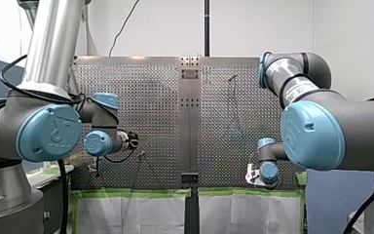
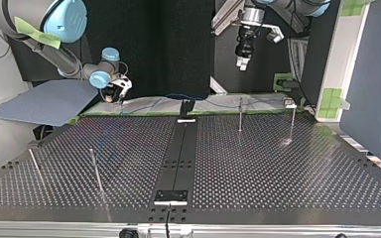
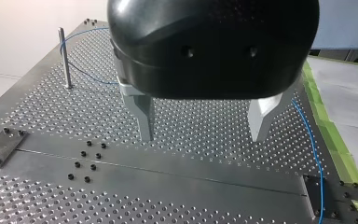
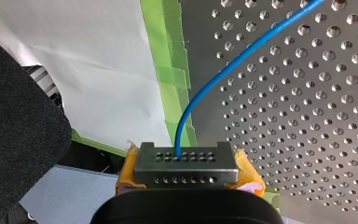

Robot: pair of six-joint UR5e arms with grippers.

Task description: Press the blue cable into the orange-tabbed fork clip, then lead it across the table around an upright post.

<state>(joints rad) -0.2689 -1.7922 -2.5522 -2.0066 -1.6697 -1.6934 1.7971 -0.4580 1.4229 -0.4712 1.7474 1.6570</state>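
Top view: the right gripper, at ten o'clock on the table, is clamped on the blue cable; the left gripper, at one o'clock, is spread wide and empty. Slippage through the pads may be caused if slack is drawn taut.

White wall + black pole in bkgd.

The only sign that can be read is the UR logo on the big blue cap of each arm.
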